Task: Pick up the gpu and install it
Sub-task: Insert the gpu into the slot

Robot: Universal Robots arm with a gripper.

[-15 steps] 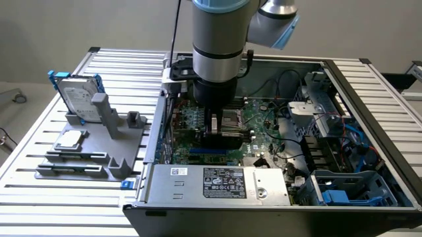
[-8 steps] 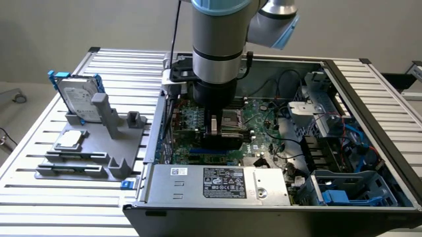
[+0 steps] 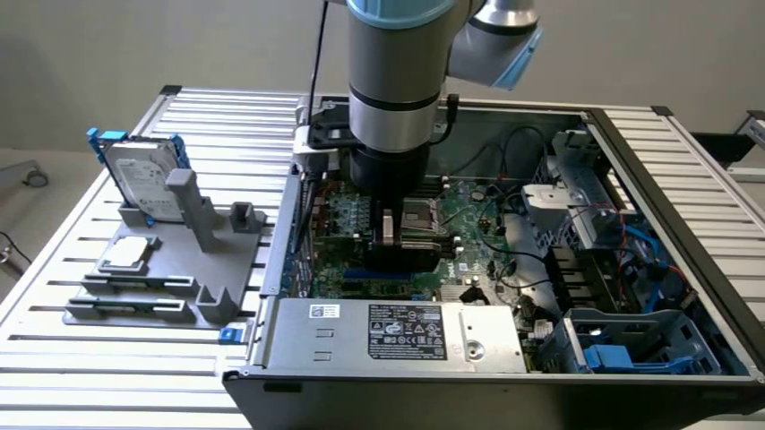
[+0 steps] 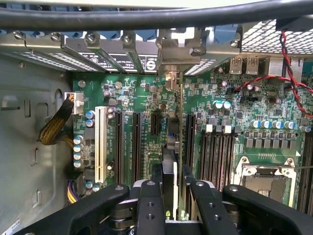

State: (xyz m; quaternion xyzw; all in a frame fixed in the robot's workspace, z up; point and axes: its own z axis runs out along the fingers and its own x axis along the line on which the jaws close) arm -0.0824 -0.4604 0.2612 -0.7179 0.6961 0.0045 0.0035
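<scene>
Clamped on the gpu [image 4: 169, 156], which stands edge-on at the motherboard's [image 4: 142, 98] black slots, at 12 o'clock from the power supply [image 3: 395, 330] in the exterior view, the hand [image 4: 171, 198] risks jamming the card's edge beside 1 slot if it is slightly tilted.

No text can be read. Labels are seen on the power supply [image 3: 407, 331] and hard drive [image 3: 141, 182], but their print is illegible.
</scene>
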